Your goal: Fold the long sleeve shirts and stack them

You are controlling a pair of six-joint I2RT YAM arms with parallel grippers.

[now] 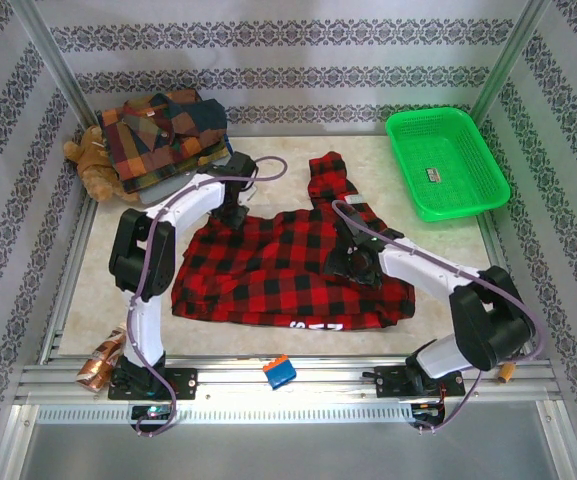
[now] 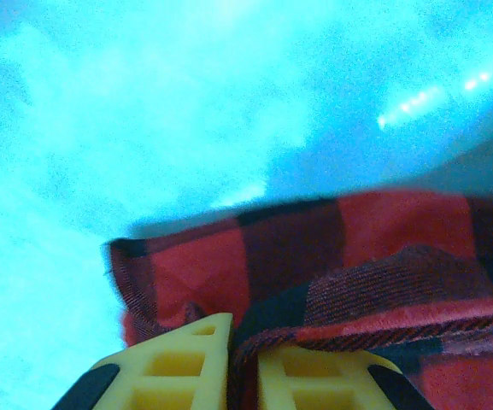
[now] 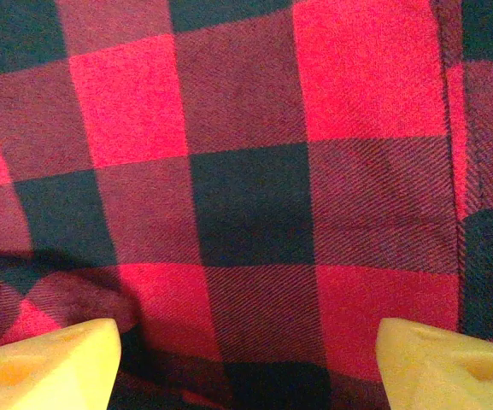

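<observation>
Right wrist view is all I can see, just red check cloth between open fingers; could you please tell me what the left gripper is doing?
Observer: The left gripper is shut on an edge of the red shirt.
Operator: Which edge, please?
Observer: Its far edge, toward the left, as the top view shows it.
Operator: Are any shirts folded yet?
Observer: Yes, a folded plaid stack sits in the far left corner, next to a bear.

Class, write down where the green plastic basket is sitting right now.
In the top view, the green plastic basket sits in the far right corner of the table, right of the spread red-and-black check flannel shirt and not touching it.
</observation>
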